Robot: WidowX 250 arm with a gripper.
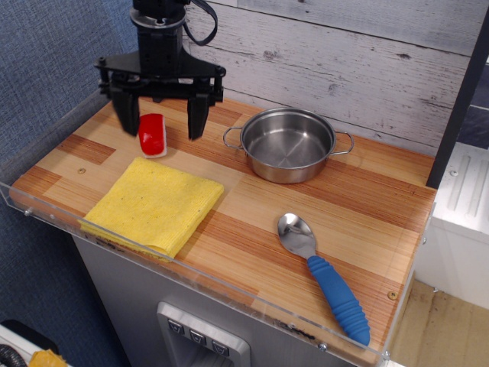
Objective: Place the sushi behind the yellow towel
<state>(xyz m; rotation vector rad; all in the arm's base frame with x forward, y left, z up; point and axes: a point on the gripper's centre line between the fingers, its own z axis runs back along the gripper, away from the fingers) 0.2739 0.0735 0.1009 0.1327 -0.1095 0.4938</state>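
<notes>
The sushi [152, 134], a small glossy red piece with a white base, lies on the wooden counter just behind the far edge of the yellow towel [155, 204]. The towel is a folded square cloth at the front left. My black gripper [162, 122] hangs above the sushi with its fingers [196, 116] spread wide on either side of it. The gripper is open and holds nothing. The sushi rests free on the counter.
A steel pot [288, 144] with two handles stands at the back middle. A spoon [323, 277] with a blue handle lies at the front right. A clear plastic rim [191, 279] runs along the counter's front and left edges. A plank wall is behind.
</notes>
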